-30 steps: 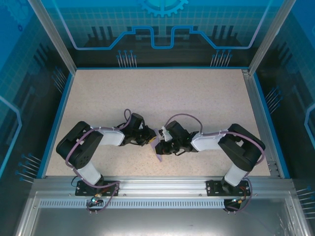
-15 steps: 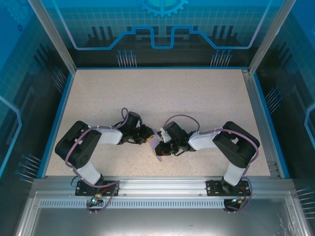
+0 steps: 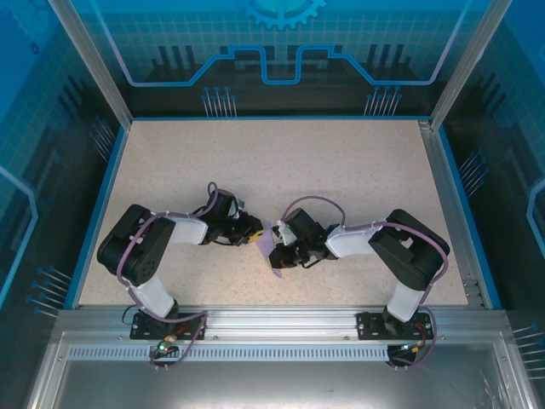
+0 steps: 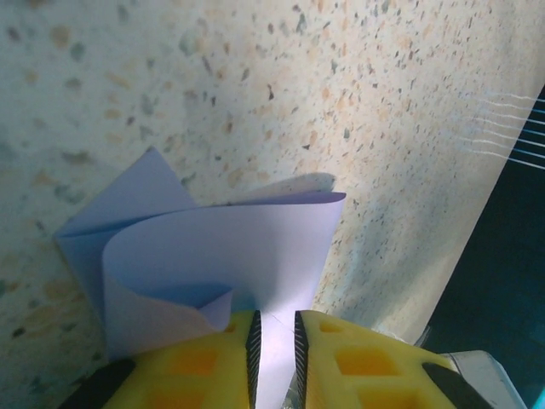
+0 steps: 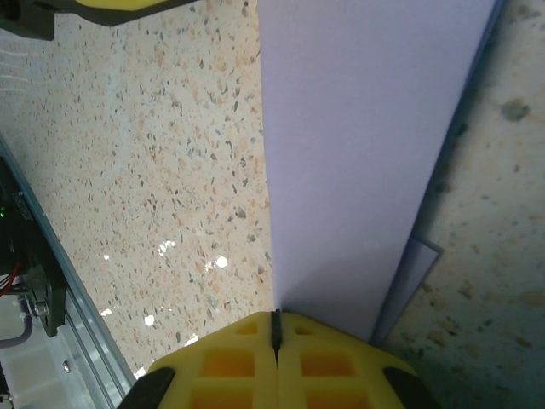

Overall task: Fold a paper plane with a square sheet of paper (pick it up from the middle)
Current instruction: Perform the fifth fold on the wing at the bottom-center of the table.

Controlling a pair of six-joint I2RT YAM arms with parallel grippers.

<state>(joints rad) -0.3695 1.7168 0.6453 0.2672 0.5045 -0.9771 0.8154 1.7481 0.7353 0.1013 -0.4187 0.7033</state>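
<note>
Right at its own fingertips, the right gripper (image 5: pixel 275 317) is closed tight on one edge of the square sheet of paper (image 5: pixel 366 128). The sheet's folded strip runs straight out ahead, its long axis in line with the jaws. Facing it, the left gripper (image 4: pixel 275 331) has a narrow slot between its jaws with a lavender flap lying in the slot; I cannot tell whether it pinches. Seen from above, the sheet sits between the two grippers over the near middle of the table (image 3: pixel 281 162), and the right has the surer hold. Count: one sheet, two grippers.
</note>
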